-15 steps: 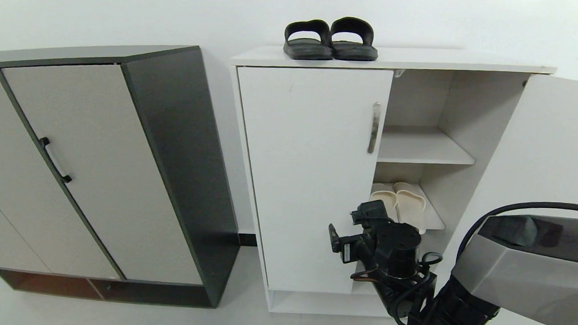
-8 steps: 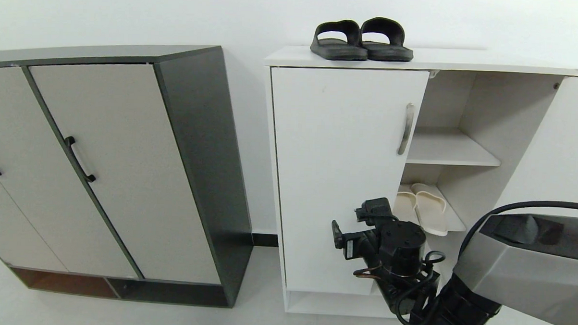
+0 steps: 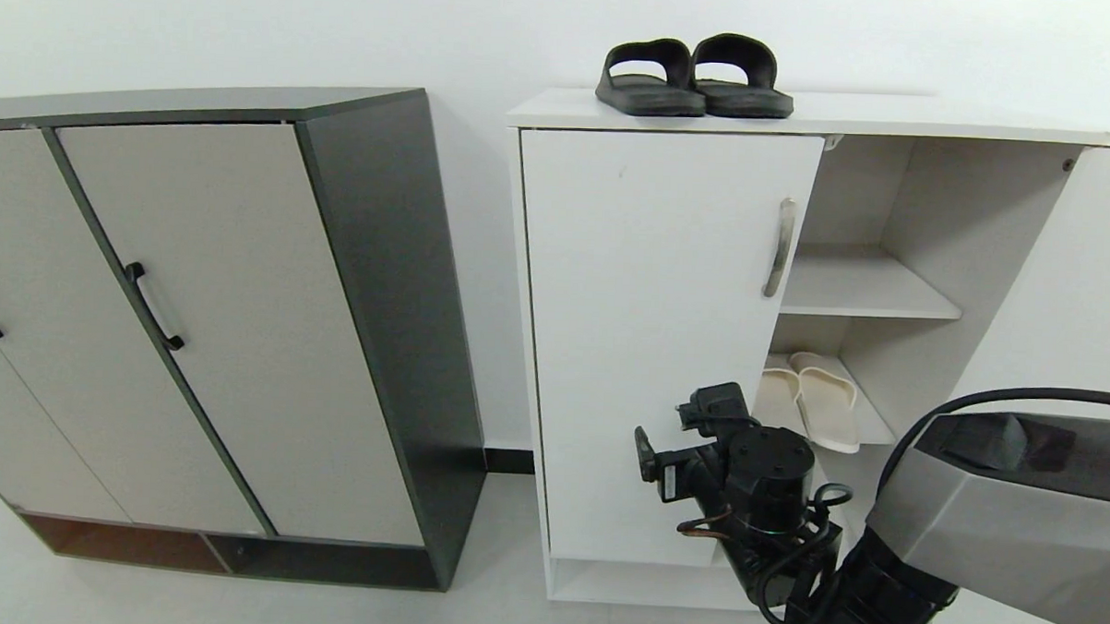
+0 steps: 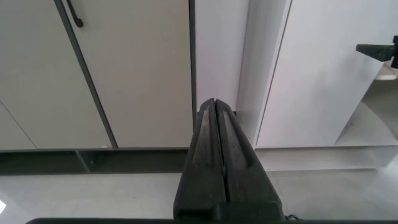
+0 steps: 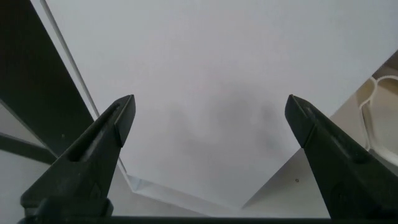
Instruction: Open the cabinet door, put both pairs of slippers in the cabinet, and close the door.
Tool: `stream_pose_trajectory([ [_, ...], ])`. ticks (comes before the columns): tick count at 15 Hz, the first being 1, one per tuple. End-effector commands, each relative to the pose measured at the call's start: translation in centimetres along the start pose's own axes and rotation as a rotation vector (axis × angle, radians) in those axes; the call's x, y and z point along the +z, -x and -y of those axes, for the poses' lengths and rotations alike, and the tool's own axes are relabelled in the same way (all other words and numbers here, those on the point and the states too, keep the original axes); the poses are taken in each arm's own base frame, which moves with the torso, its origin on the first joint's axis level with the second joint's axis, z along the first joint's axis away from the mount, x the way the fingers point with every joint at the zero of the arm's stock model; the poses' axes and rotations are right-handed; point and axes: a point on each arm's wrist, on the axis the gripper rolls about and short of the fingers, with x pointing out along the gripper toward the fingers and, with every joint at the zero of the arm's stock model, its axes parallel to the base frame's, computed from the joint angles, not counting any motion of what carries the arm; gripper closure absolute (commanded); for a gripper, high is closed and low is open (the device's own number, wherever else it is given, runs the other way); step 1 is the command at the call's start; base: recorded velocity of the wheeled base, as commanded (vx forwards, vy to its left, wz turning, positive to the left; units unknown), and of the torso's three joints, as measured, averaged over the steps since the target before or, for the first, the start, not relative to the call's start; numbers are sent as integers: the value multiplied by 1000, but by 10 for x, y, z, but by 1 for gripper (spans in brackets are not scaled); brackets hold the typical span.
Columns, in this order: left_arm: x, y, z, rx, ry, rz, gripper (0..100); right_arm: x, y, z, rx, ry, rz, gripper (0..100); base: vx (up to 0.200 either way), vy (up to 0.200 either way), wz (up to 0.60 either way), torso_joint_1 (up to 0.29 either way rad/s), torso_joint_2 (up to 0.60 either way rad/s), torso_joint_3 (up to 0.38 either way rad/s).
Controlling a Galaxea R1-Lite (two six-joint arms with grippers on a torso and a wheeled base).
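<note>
Moved sideways a second ago as a whole picture, so camera and not furniture; since then almost nothing, right gripper just a shade to the side. Hangs now low before closed door of white cabinet, fingers spread wide and holding nothing. Left gripper low as well, fingers pressed together, empty, pointed at the gap between dark cabinet and the white one. Right door swung open. Cream slippers already side by side on lower shelf inside, upper shelf above them. Black slippers on the cabinet's top, well above right gripper. About half done by the look of it: black pair to fetch, door to shut. Risks from here: long upward reach past closed door and its handle, with chance of clipping either; catching one slipper only and nudging its mate off the top; knocking the open door with the arm while turning.
</note>
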Motion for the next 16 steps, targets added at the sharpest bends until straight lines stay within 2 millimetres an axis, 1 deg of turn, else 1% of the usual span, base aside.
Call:
stream_pose_trajectory([
  [1, 0, 0, 0, 0, 0, -1, 100, -1, 0, -1, 2, 3, -4, 0, 0, 0, 0, 0, 0, 0],
  [5, 0, 0, 0, 0, 0, -1, 100, -3, 1, -2, 13, 3, -9, 0, 0, 0, 0, 0, 0, 0],
  [7, 0, 0, 0, 0, 2, -1, 100, -3, 2, -2, 59, 2, -10, 0, 0, 0, 0, 0, 0, 0],
  [9, 0, 0, 0, -1, 0, -1, 100, 3, 11, -3, 79, 0, -4, 0, 0, 0, 0, 4, -55, -45],
  [10, 0, 0, 0, 0, 0, 0, 100, 7, 15, -4, 88, -1, 1, 0, 0, 0, 0, 2, -256, -261],
  [12, 0, 0, 0, -1, 0, -1, 100, 10, 16, -5, 90, -4, 9, 0, 0, 0, 0, 19, -161, -332],
  [16, 0, 0, 0, -1, 2, -1, 100, 10, 17, -4, 88, -3, 6, 0, 0, 0, 0, 59, -513, -360],
])
